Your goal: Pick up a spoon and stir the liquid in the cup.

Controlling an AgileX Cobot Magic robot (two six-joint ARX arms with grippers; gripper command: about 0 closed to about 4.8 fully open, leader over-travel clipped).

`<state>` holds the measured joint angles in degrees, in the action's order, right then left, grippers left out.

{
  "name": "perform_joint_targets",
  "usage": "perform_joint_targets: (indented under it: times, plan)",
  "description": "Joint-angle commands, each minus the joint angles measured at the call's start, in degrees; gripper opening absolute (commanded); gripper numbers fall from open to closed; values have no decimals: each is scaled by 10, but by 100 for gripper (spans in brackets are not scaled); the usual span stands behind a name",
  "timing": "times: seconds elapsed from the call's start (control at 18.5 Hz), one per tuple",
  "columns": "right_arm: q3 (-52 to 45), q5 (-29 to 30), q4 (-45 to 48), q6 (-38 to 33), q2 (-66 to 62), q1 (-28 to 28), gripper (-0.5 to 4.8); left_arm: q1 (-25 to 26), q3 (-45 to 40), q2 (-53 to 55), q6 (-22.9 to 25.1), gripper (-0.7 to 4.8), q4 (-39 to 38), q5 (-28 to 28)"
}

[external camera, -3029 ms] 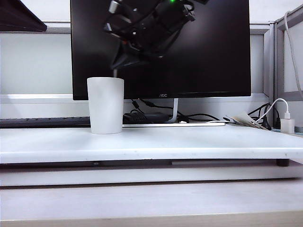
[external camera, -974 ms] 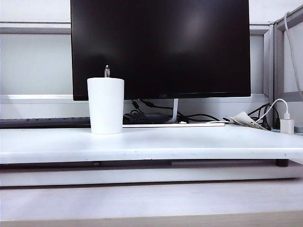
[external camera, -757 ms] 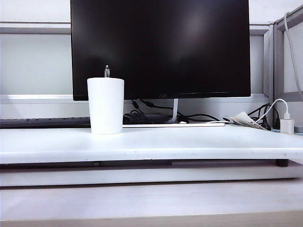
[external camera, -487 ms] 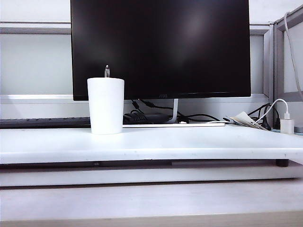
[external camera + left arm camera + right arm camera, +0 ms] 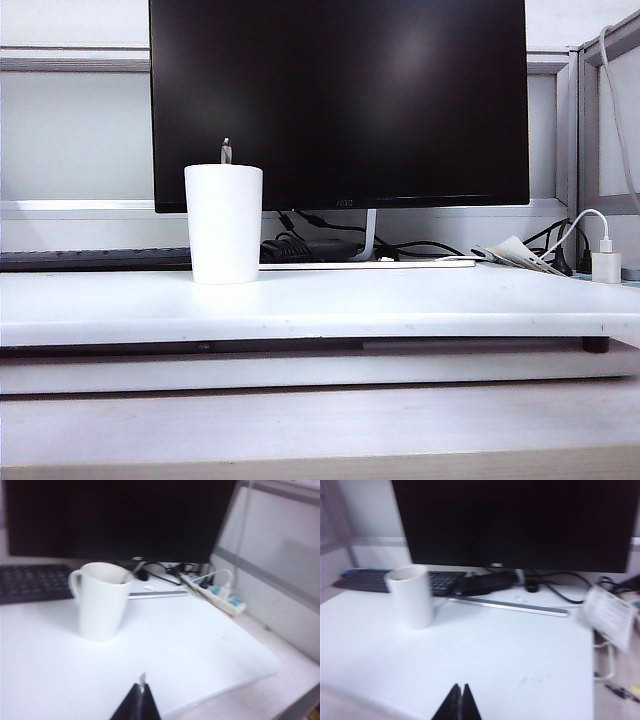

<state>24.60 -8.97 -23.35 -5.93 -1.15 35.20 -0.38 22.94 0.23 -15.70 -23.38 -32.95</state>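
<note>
The white cup [image 5: 223, 225] stands on the white table at the left, in front of the monitor. The spoon's [image 5: 226, 151] slim grey handle end sticks up above its rim, with nothing holding it. Neither gripper shows in the exterior view. In the left wrist view my left gripper [image 5: 142, 686] is shut, well back from the cup [image 5: 100, 605], where the spoon [image 5: 129, 574] leans on the rim; a tiny pale sliver shows at the fingertips. My right gripper [image 5: 459, 686] is shut and empty, far back from the cup [image 5: 412, 597].
A black monitor [image 5: 340, 100] stands behind the cup, with a dark keyboard [image 5: 90, 258] and cables at its foot. A white charger [image 5: 606, 262] and papers [image 5: 610, 615] lie at the right. A power strip [image 5: 225, 600] runs along the partition wall.
The arm that hung over the cup three seconds ago has left the exterior view, and the spoon now stands free in the cup. Nothing has shifted there over the last second.
</note>
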Motion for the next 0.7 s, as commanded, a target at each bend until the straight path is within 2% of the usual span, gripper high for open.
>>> perform_joint_targets:
  times: [0.05,0.7]
  plan:
    - [4,-3,27,-1,-7,0,1,1,1,1,-38,-4,-2,-7]
    - [4,0,-13,-2,0,1,1,1,1,0,-39,-5,-3,-7]
